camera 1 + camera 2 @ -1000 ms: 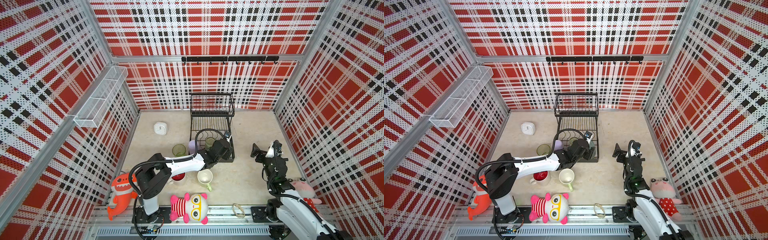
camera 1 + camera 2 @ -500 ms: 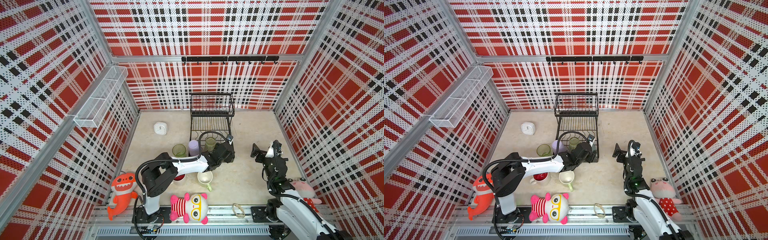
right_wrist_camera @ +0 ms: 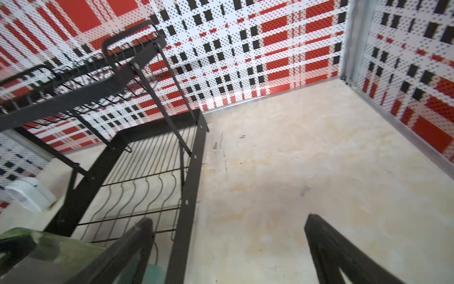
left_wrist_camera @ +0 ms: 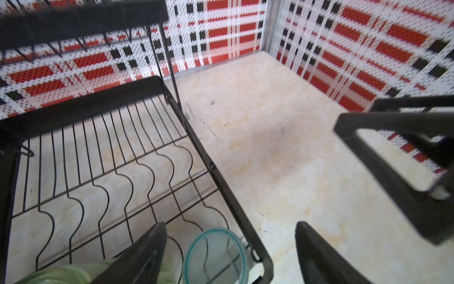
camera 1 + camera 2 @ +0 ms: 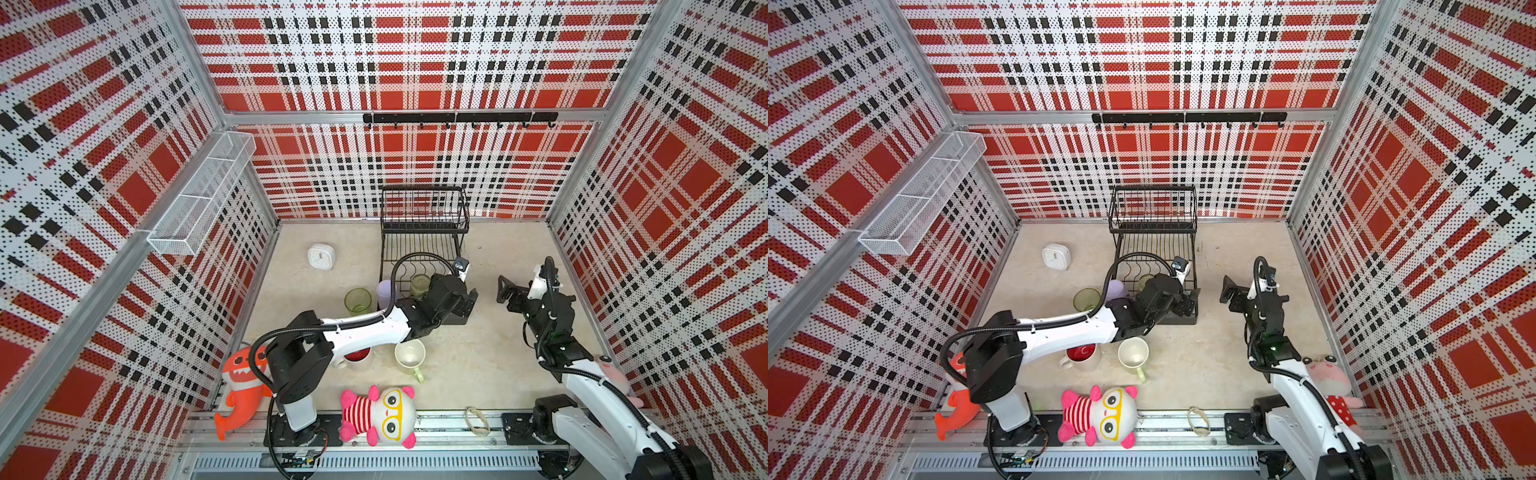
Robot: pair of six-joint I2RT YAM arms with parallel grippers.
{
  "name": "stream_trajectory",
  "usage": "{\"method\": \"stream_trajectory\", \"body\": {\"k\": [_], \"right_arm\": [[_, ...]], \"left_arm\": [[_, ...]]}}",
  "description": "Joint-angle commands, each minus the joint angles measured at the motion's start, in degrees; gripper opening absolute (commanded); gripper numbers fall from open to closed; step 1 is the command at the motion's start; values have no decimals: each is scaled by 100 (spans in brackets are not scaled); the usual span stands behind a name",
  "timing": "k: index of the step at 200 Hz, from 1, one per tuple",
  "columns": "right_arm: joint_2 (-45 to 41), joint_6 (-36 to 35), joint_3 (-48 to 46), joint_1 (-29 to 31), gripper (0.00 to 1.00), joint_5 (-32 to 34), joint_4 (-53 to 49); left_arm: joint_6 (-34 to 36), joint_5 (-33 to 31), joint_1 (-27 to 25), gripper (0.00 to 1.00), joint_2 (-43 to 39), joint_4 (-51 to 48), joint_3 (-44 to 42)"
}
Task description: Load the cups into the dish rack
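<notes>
the left claw (image 4: 229, 225) has opened wide over the last second and now has hold of nothing. the teal cup (image 4: 216, 255) stands upright below it, just inside the front right corner of the dish rack (image 4: 217, 177). the cup looks free of both fingers (image 4: 147, 255), though blur at its rim leaves us unsure. so we count this cup as loaded, next to the green tumbler (image 5: 419, 284) already on the rack's lower tier (image 4: 98, 172). three remain out: the white mug (image 5: 359, 359) and pale green mug (image 5: 409, 354) well in front of the rack, and the second green tumbler (image 5: 357, 300) just beside its left side.

edges next. the rack's right rail runs right under the claw, and one finger hangs outside that rail over bare table (image 4: 270, 147), so we would lift straight up before swinging away. the right claw (image 5: 505, 289), spread fully and empty, waits near the rack's right side, narrowing that lane. farther back the lower tier's wavy wires lie bare, with plenty of room, but the upper basket (image 5: 424, 208) overhangs the rack's rear.
</notes>
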Motion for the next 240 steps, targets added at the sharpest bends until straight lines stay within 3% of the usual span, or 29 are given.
{"method": "stream_trajectory", "body": {"k": [1, 26, 46, 81, 115, 169, 194, 219, 240], "right_arm": [[210, 98, 501, -47, 100, -945, -825], [551, -85, 1210, -37, 98, -1503, -1572], [858, -463, 1972, 170, 96, -1593, -2674], [1319, -998, 3016, 1103, 99, -1204, -4243], [1495, -840, 3408, 2123, 100, -934, -5028], [1418, 509, 2847, 4441, 100, -694, -4801], [1913, 1234, 2767, 5555, 91, -434, -4688], [2355, 1564, 2655, 6140, 85, -300, -4352], [2577, 1595, 2661, 6204, 79, -99, -4322]], "left_arm": [[-48, 113, -51, 85, -573, -92, 179], [-268, 329, 163, 86, -1129, -325, 104], [-740, 876, 728, 86, -1572, -572, -123], [-1219, 1368, 1721, 87, -2650, -650, -993], [-1329, 1725, 2575, 89, -3549, -1114, -1407], [-1134, 2527, 3872, 91, -4076, -2078, -1693], [-1032, 2816, 4347, 91, -4206, -2218, -1807], [-1039, 2982, 4504, 91, -4294, -2213, -1920], [-1056, 3017, 4503, 91, -4314, -2217, -2014]]}}
